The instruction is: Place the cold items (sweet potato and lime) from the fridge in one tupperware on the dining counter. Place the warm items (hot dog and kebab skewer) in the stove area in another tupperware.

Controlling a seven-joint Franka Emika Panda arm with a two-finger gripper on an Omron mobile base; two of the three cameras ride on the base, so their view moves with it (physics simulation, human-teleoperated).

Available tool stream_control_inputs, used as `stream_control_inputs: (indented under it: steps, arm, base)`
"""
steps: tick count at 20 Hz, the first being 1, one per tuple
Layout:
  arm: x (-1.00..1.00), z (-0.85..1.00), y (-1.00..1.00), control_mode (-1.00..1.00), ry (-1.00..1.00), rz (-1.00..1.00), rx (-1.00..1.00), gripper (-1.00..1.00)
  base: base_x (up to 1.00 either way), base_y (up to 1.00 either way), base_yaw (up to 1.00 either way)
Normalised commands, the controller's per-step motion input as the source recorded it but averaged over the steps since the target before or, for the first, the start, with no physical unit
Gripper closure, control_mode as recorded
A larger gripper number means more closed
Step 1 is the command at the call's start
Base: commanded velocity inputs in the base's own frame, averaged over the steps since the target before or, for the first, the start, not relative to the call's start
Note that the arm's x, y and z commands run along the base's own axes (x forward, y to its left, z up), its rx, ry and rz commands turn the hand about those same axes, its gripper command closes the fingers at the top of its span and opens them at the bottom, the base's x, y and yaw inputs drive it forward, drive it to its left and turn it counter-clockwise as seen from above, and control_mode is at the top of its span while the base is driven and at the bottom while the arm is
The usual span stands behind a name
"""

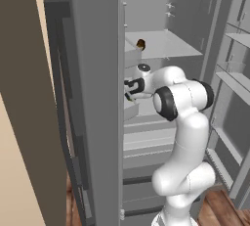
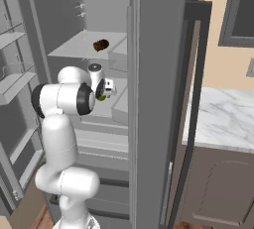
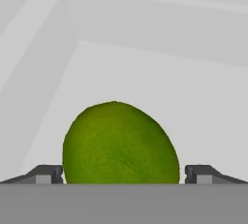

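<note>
With the arm reaching into the open fridge (image 1: 195, 34), the task looks to be at an early stage, judging from the pics: the lime (image 3: 120, 143) sits between the fingers (image 3: 124, 174), which stand wide apart w/ a tip on either side of the fruit and neither visibly touching it, so it's bracketed but not yet gripped. In the right base view a bit of green lime (image 2: 101, 97) shows just at the hand, low on a pale inner shelf or bin; can't tell which exactly. The sweet potato (image 2: 100, 45) lies on the upper fridge shelf, well above the hand, & also shows as a dark lump set back from the shelf's front edge in the left base view (image 1: 141, 44); untouched, it seems. So neither cold item is out of the fridge yet. Left to do, I'd judge: close on the lime, carry it to the tupperware, come back for the sweet potato, then the hot dog & kebab skewer. As for containers: the fridge holds both cold items, other shelves & door racks look bare. A stretch of marble worktop (image 2: 223, 119) shows right of the fridge, w/ nothing on the visible part.
</note>
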Motion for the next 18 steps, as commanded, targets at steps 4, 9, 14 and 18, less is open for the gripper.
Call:
stream_control_inputs:
  steps: [4, 9, 14, 18]
  arm:
    - [0.07, -0.16, 0.04, -1.0, 0.0, 0.0, 0.0, -1.0]
    - [0.03, -0.2, 0.06, -1.0, 0.0, 0.0, 0.0, -1.0]
    - [0.0, -0.3, 0.08, -1.0, 0.0, 0.0, -0.01, 1.0]
    - [0.0, -0.17, 0.01, -1.0, 0.0, 0.0, 0.0, 1.0]
  base:
    - [0.0, 0.0, 0.0]
    - [0.0, 0.0, 0.0]
    - [0.0, 0.0, 0.0]
    - [0.0, 0.0, 0.0]
